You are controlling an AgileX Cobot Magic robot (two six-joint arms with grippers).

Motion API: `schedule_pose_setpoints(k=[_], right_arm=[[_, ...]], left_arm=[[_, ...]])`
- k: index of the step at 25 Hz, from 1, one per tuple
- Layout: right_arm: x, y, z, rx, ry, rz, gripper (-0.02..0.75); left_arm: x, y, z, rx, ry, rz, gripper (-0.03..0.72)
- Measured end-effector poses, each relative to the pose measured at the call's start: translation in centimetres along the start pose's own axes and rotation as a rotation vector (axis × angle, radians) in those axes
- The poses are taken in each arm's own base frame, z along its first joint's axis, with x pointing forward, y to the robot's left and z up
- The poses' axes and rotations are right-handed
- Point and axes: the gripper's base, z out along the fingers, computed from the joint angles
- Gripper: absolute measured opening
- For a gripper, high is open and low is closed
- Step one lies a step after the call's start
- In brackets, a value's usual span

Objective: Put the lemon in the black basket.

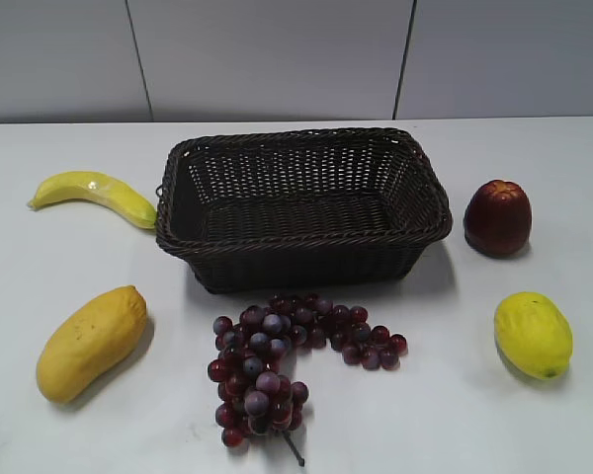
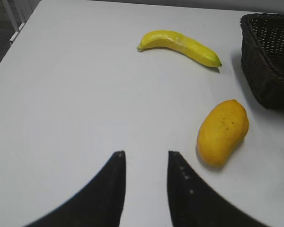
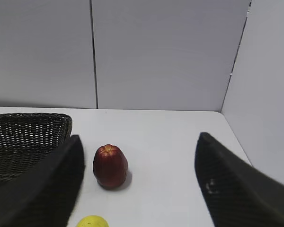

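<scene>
The lemon lies on the white table at the right front. Only its top shows in the right wrist view, at the bottom edge. The black basket stands empty in the middle of the table; a corner shows in the left wrist view and in the right wrist view. Neither gripper shows in the exterior view. My right gripper is open wide and empty, to the right of the lemon. My left gripper is open and empty over bare table.
A mango lies front left and a banana back left. A dark red apple stands right of the basket, beyond the lemon. A bunch of purple grapes lies in front of the basket. A grey wall stands behind the table.
</scene>
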Motion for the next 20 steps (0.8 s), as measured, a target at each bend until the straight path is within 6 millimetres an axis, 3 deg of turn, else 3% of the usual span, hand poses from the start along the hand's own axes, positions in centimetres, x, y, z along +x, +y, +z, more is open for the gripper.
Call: schedule_pose_setpoints(k=[3, 11, 16, 20], right_arm=[[0.3, 0.0, 3.3, 0.004, 0.106, 0.001, 0.653], [3.5, 0.6, 12.5, -0.019, 0.635, 0.150, 0.664], [6.4, 1.0, 17.9, -0.050, 0.953, 0.162, 0.661], [9.4, 1.1, 20.7, -0.065, 1.107, 0.180, 0.661]], left_arm=[[0.0, 0.0, 0.0, 0.000, 0.000, 0.000, 0.238], [0.0, 0.0, 0.0, 0.000, 0.000, 0.000, 0.238], [0.0, 0.0, 0.0, 0.000, 0.000, 0.000, 0.238], [0.0, 0.0, 0.0, 0.000, 0.000, 0.000, 0.238]])
